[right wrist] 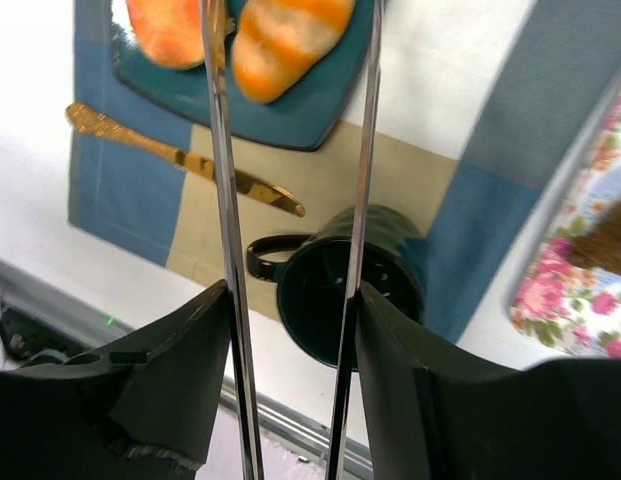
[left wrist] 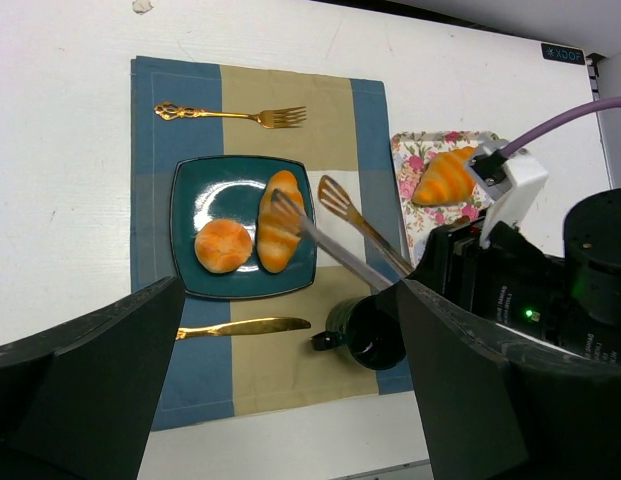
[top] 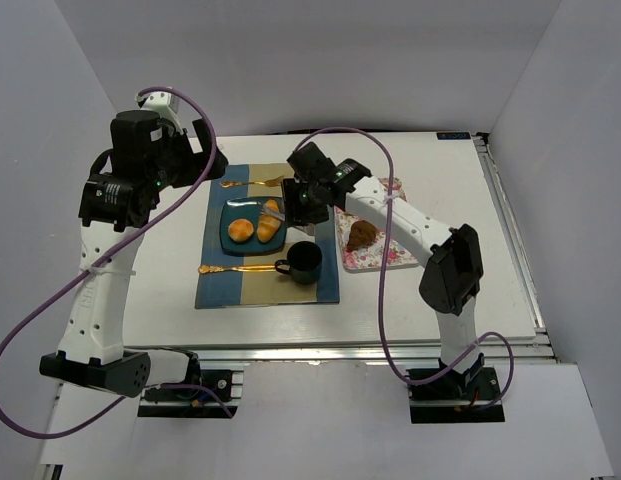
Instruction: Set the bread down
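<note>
A teal square plate point(top: 230, 212) on the striped placemat holds a round bun point(left wrist: 223, 245) and a long striped loaf of bread point(left wrist: 279, 235). A third bread point(left wrist: 445, 178) lies on the floral tray point(left wrist: 415, 150). My right gripper point(right wrist: 293, 300) is shut on a pair of metal tongs point(left wrist: 340, 235). The tong arms stand spread; one tip hangs over the long loaf, the other just to its right. Nothing sits between the tips. My left gripper point(left wrist: 290, 400) hovers high by the mat's far left corner, open and empty.
A dark green cup point(left wrist: 370, 335) stands on the placemat point(left wrist: 290, 380) right below the tongs, near the right gripper. A gold knife point(left wrist: 240, 328) lies in front of the plate and a gold fork point(left wrist: 230, 115) behind it. White walls enclose the table.
</note>
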Available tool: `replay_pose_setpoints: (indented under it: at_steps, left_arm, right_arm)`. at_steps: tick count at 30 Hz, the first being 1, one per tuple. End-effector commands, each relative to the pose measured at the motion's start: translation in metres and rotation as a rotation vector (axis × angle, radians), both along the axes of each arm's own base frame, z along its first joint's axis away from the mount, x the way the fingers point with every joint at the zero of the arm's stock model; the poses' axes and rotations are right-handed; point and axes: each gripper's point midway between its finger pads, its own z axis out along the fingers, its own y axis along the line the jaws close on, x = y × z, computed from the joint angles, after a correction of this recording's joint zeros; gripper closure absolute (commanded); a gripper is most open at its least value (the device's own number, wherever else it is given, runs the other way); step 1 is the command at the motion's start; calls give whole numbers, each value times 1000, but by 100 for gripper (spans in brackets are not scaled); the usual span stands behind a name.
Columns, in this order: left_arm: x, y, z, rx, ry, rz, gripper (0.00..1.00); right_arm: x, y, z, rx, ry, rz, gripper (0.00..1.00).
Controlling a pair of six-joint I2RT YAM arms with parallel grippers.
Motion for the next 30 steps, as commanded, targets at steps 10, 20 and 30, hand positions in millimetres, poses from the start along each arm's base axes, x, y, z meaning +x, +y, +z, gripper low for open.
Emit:
replay_pose_setpoints:
  at_steps: [10,20,30]
  left_arm:
    - [-10,-1,14,-12,-39,-15,2]
    - [-10,-8,11,-36,-33,-39,2]
    - [-11,-12,10,-41,-26,-54,2]
  right_arm:
    - [28,-190,125,13,-350,-525,46]
    - [-31,-381,21,-154,-222,-851,46]
    - [-37,-405,-67,-220,-44,-889,46]
